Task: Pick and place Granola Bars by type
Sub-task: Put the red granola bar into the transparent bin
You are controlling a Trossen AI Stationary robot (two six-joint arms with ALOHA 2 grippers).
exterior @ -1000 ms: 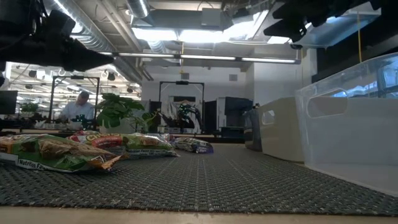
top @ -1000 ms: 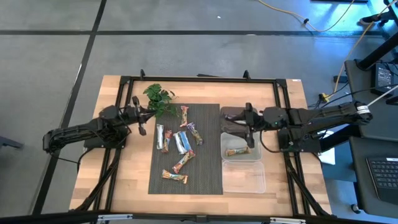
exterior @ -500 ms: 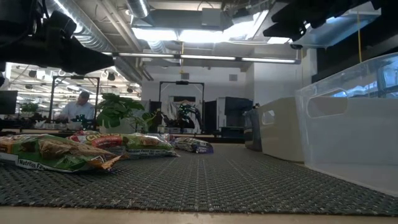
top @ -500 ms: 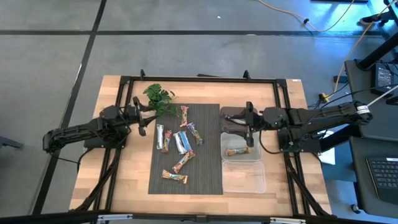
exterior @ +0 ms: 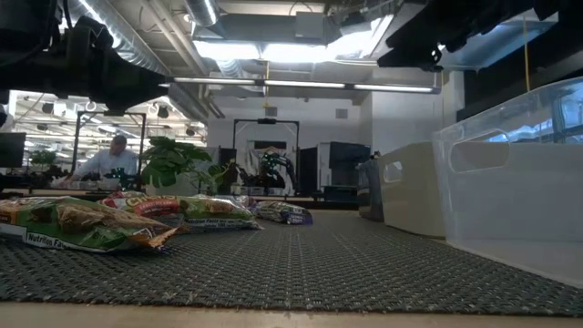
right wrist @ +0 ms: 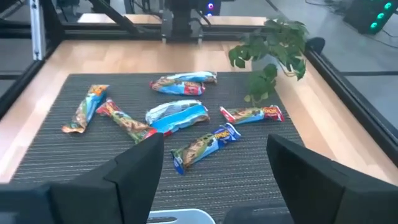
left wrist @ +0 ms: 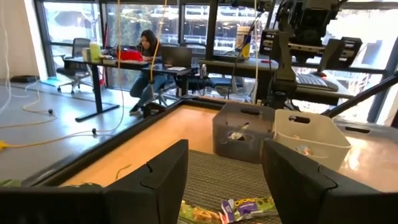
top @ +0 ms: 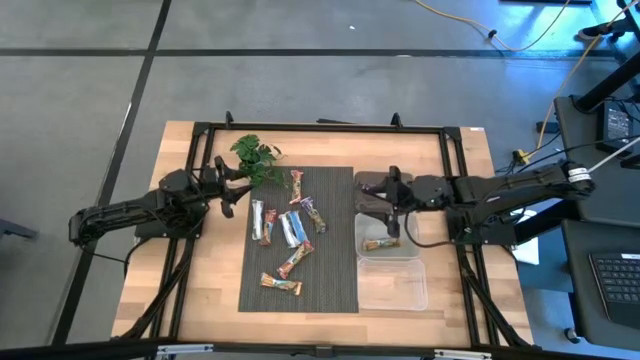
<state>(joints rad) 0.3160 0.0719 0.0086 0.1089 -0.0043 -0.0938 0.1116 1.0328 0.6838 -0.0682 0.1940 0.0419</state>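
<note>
Both claws are spread and empty. Right gripper (top: 391, 205) hangs over the edge where the grey bin (top: 372, 185) and clear bin (top: 412, 252) meet the mat (top: 335, 280), facing the bars (right wrist: 180, 117). To my eye it's heading for another pick: best to choose a bar lying apart, like the blue-ended one (right wrist: 204, 145) nearest it, line the fingers across its narrow width, and drop straight down. Left gripper (top: 232, 192) waits by the plant (top: 256, 157). Seven or so shiny, crinkled bars lie scattered on the mat; one sits in the clear bin (top: 380, 243).
</note>
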